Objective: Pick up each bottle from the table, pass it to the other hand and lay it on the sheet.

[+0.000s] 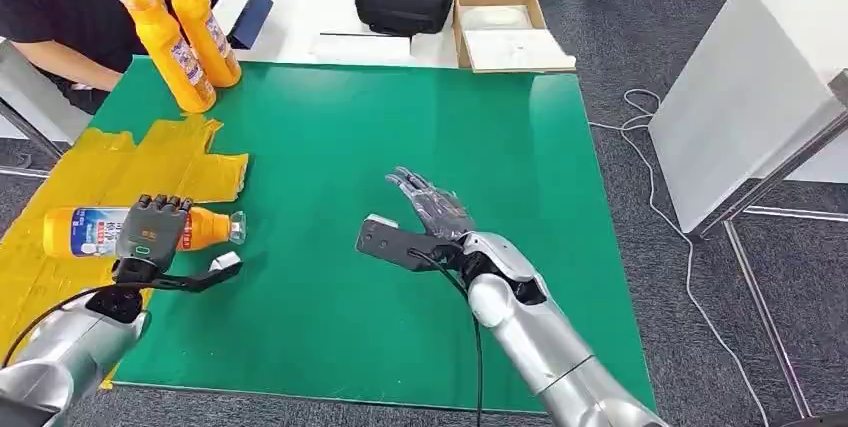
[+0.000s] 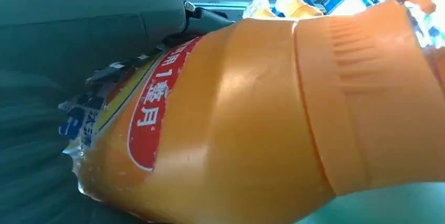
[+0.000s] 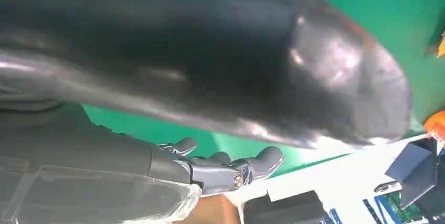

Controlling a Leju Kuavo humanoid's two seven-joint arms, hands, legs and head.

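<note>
One red-labelled orange bottle (image 1: 100,230), sideways

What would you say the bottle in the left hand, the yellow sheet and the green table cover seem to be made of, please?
Bottle: probably glossy orange plastic, with a soft highlight on its body and a printed label.
Yellow sheet: looks like thin matte paper or plastic film, creased, with ragged edges.
Green table cover: smooth, slightly shiny, with pale window reflections; possibly a rubber or vinyl mat.

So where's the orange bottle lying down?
Head view: the orange plastic bottle lies on the yellow sheet, table's left side, under the left robot hand.
</note>
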